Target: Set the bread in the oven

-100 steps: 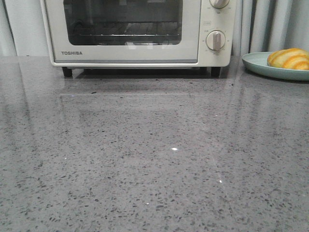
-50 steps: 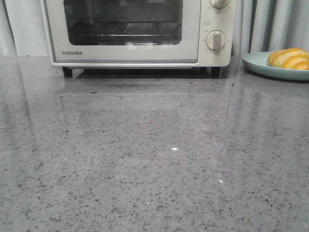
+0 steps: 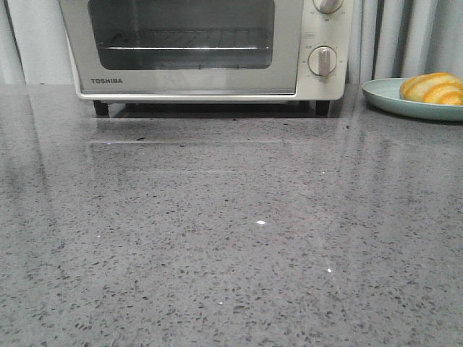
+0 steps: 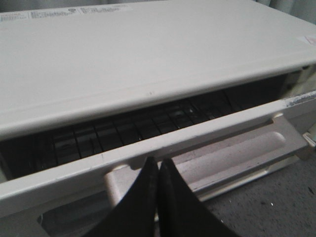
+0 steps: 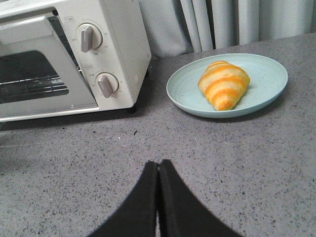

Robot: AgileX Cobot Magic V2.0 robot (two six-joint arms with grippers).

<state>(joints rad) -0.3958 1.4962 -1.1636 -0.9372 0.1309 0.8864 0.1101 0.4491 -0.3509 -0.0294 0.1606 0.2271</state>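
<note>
The cream-white oven (image 3: 318,85) stands at the back of the grey counter. Its glass door (image 3: 188,81) is tipped open a little at the top. In the left wrist view the gap between the oven top (image 4: 148,54) and the door edge (image 4: 207,131) shows the dark wire rack (image 4: 123,131). My left gripper (image 4: 158,160) is shut, its tips tucked against the door handle (image 4: 237,153). The bread (image 3: 432,87) lies on a pale green plate (image 3: 387,94) to the right of the oven. It also shows in the right wrist view (image 5: 223,84). My right gripper (image 5: 158,163) is shut and empty above the counter, short of the plate (image 5: 182,91).
Grey curtains (image 3: 405,36) hang behind the counter. Two round knobs (image 5: 91,37) sit on the oven's right panel. The speckled grey counter (image 3: 231,238) stretches in front of the oven. Neither arm shows in the front view.
The oven door has swung out a little at its top; the window and rack now look tilted in the front view. The bread and plate have not moved.
</note>
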